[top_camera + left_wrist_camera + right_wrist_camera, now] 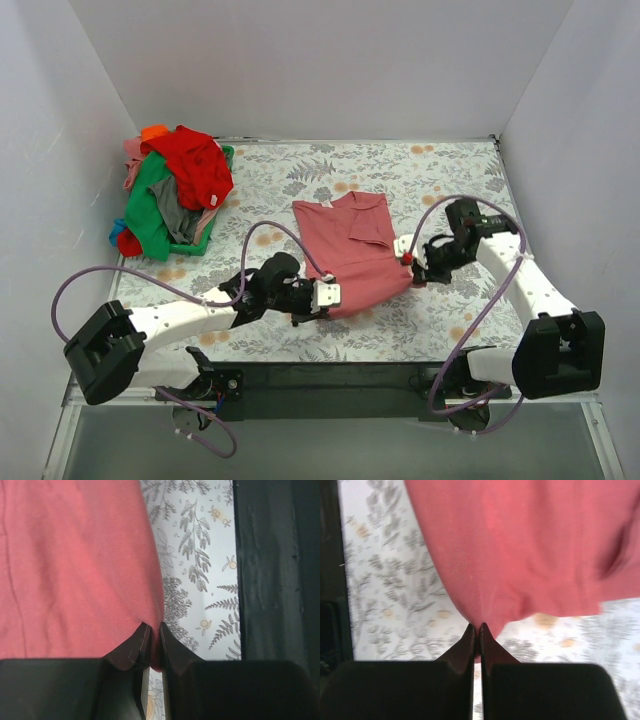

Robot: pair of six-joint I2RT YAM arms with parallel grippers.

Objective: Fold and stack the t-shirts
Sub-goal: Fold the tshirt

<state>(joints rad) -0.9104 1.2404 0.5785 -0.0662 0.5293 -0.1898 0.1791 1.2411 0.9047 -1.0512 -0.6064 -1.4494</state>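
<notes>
A salmon-pink t-shirt (pixel 350 250) lies partly folded in the middle of the floral table cover. My left gripper (pixel 335 296) is shut on its near left edge, where pink cloth (pixel 75 570) is pinched between the dark fingers (pixel 135 647). At the shirt's right edge my right gripper (pixel 410 258) is shut on the cloth (pixel 530 545), which bunches into the closed fingertips (pixel 470 640). The cloth between the two grips hangs slightly raised. A heap of other t-shirts (pixel 175 195) in red, green, grey, orange and pink sits at the far left.
White walls close the table on three sides. The dark front edge of the table (pixel 330 375) runs on the near side of the left gripper. Purple cables loop from both arms. The floral cover (pixel 450 170) shows bare at the far right.
</notes>
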